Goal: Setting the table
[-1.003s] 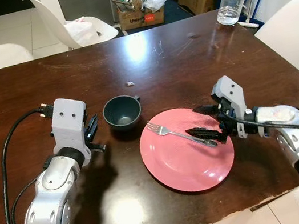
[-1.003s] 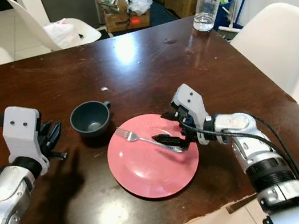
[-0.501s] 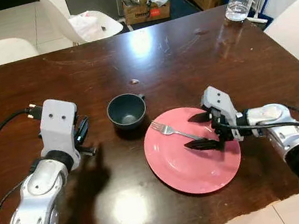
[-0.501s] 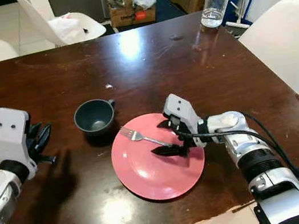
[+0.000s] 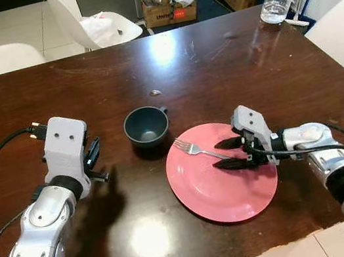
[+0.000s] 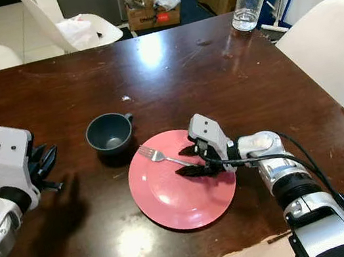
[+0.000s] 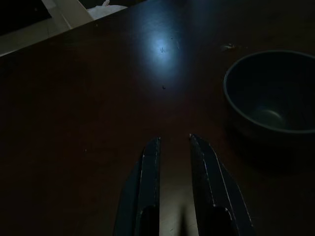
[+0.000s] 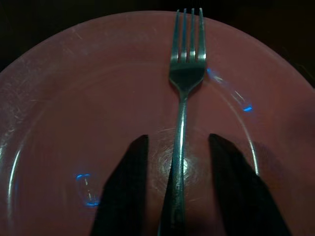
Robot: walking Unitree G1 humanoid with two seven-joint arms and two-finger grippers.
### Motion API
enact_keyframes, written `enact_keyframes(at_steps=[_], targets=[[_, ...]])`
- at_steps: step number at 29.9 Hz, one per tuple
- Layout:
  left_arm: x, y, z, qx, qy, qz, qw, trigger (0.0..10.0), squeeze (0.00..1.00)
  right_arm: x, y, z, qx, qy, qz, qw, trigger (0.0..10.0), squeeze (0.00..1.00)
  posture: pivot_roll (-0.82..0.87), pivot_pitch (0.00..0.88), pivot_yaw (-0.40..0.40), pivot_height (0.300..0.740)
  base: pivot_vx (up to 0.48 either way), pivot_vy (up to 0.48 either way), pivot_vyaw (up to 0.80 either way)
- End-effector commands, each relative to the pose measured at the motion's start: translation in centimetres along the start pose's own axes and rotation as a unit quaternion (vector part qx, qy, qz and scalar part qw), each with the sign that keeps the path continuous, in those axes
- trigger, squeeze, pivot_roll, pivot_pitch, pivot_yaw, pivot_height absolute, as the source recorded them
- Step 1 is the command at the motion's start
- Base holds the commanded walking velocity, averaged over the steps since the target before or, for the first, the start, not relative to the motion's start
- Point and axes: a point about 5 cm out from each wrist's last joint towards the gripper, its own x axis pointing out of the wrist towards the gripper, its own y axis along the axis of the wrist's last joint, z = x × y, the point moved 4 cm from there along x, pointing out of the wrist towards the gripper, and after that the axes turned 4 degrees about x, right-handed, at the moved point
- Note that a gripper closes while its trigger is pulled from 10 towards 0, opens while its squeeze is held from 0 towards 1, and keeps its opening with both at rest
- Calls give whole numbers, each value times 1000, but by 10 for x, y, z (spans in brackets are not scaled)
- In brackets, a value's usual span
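Left gripper [image 7: 173, 147] idle above table [image 5: 229, 72], jaws slightly parted, empty; dark cup [image 5: 145, 125] just beyond. Right gripper [image 8: 177, 147] low over pink plate [image 5: 223, 189], jaws spread, fork [image 8: 182, 118] handle between them, likely poised to grasp.

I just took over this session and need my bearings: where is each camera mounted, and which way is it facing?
Left eye and right eye views: on the head, looking forward and down at the table; both silver arms show.
Left wrist view: along the left gripper, over dark tabletop toward the dark cup.
Right wrist view: along the right gripper, open astride the fork on the pink plate.
Shared: cup, plate and fork also appear in the head views.
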Motion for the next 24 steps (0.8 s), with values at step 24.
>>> enact_keyframes(at_steps=[24], targets=[[1,-2,2,-7,5,-6,1000,10000,0,4,-15,-6,27,11,-5,1000,0,0,86,161,74,740,0,0,0]])
